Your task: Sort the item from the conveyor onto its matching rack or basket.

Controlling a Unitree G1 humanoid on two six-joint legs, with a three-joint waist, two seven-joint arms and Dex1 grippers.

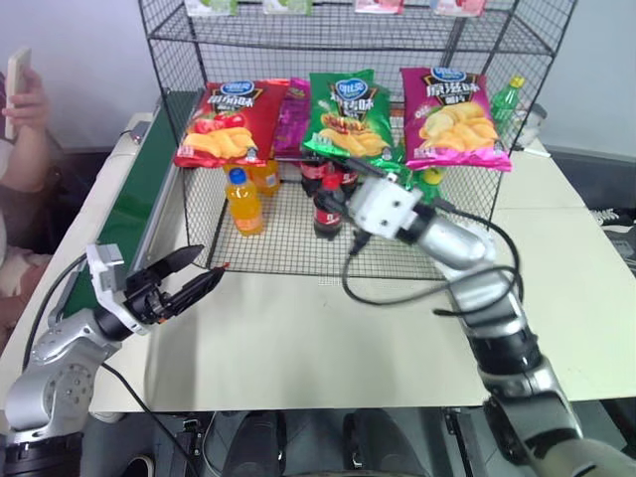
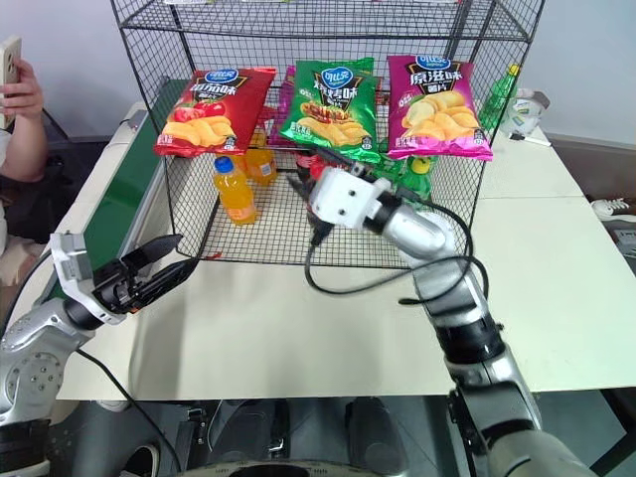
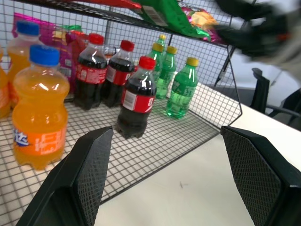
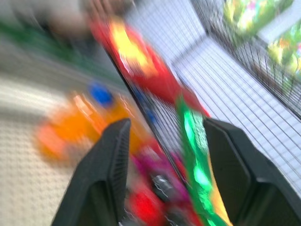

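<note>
The green crisp bag (image 1: 346,117) lies on the middle tier of the black wire rack (image 1: 288,250), between a red bag and a magenta bag, with no gripper touching it. My right gripper (image 4: 167,123) is open and empty. In the head views it hovers just in front of the rack, below the green bag's lower edge. My left gripper (image 1: 211,260) is open and empty, low at the table's left, pointing towards the rack's front left corner. The dark green conveyor (image 1: 134,194) runs along the left side behind it, with no item on the visible stretch.
The red crisp bag (image 1: 227,124) and the magenta crisp bag (image 1: 452,119) flank the green one. Orange bottles (image 1: 244,202), cola bottles (image 3: 135,99) and green bottles (image 3: 181,89) stand on the bottom tier. A person's hand holds a phone (image 1: 18,89) at far left. The white table (image 1: 318,338) lies in front.
</note>
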